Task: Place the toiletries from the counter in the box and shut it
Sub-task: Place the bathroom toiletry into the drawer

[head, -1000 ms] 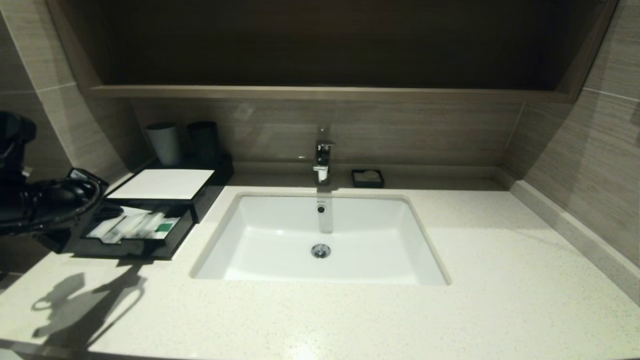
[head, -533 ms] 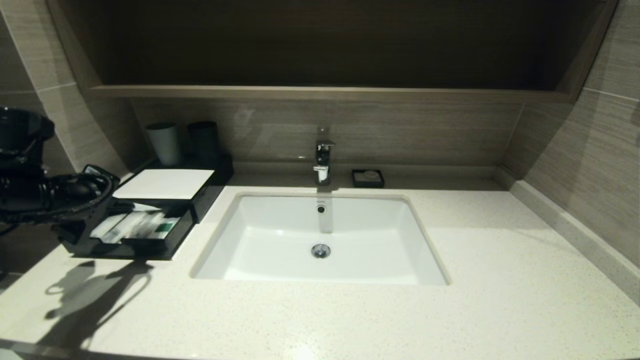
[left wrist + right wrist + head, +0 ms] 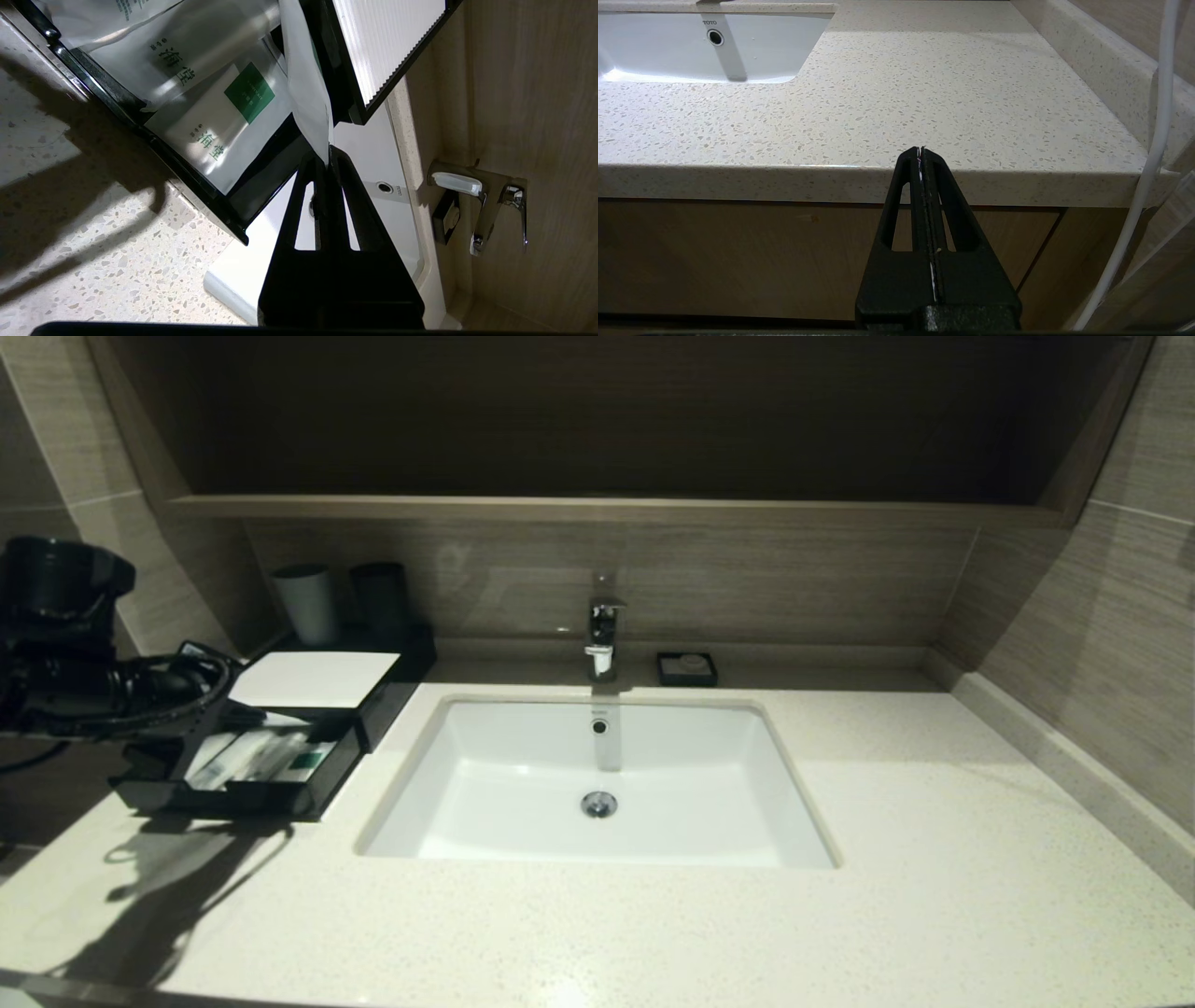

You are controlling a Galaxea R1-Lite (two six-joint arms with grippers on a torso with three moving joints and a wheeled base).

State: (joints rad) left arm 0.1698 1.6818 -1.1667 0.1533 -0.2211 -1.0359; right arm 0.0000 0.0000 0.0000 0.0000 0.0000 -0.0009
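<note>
Over the drawer (image 3: 224, 205) — left gripper (image 3: 328, 161) pinches narrow pouch (image 3: 306, 79).

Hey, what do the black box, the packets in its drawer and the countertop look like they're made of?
The box looks like glossy black acrylic or plastic, going by its sharp reflections. The packets seem to be thin white plastic film, shiny and creased; the left hand pinches one. The countertop looks like polished speckled stone or composite, maybe quartz.
</note>
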